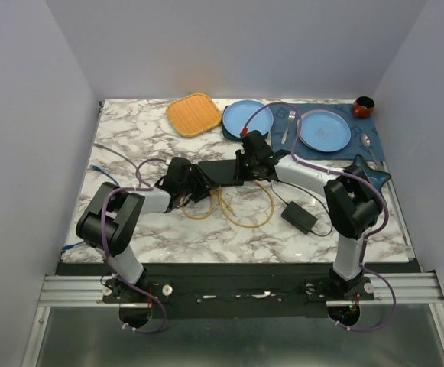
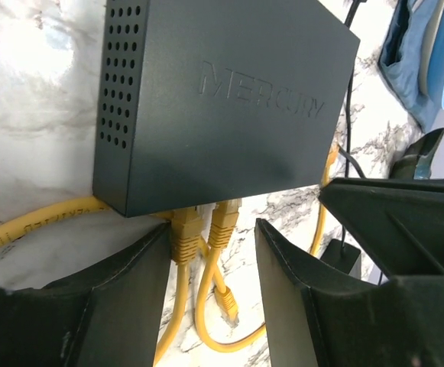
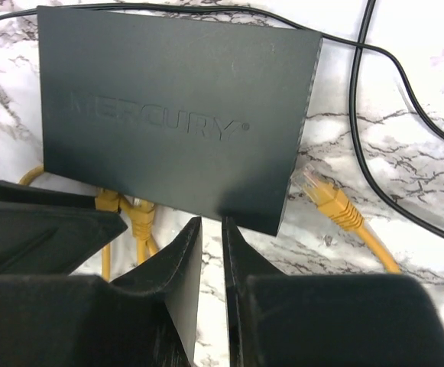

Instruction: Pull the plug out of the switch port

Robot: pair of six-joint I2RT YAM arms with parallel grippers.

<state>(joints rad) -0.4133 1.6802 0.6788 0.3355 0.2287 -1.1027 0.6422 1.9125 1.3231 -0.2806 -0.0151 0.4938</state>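
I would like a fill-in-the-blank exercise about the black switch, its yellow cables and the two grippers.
1. The flat matte-black switch bears the raised word ____.
2. ____ yellow plugs sit in its ports.
3. The open left gripper has its fingers on either side of those ____.
4. Two loose yellow plugs lie on the ____ tabletop.

Missing words: MERCURY; Two; plugs; marble

Leaving open marble left of the switch (image 1: 223, 171) and along the near edge, while crowding its port side with yellow cables (image 1: 246, 210), two seated plugs (image 2: 205, 226), two loose plugs (image 3: 325, 196), the black power brick (image 1: 299, 217) and its black cord (image 3: 374, 176).
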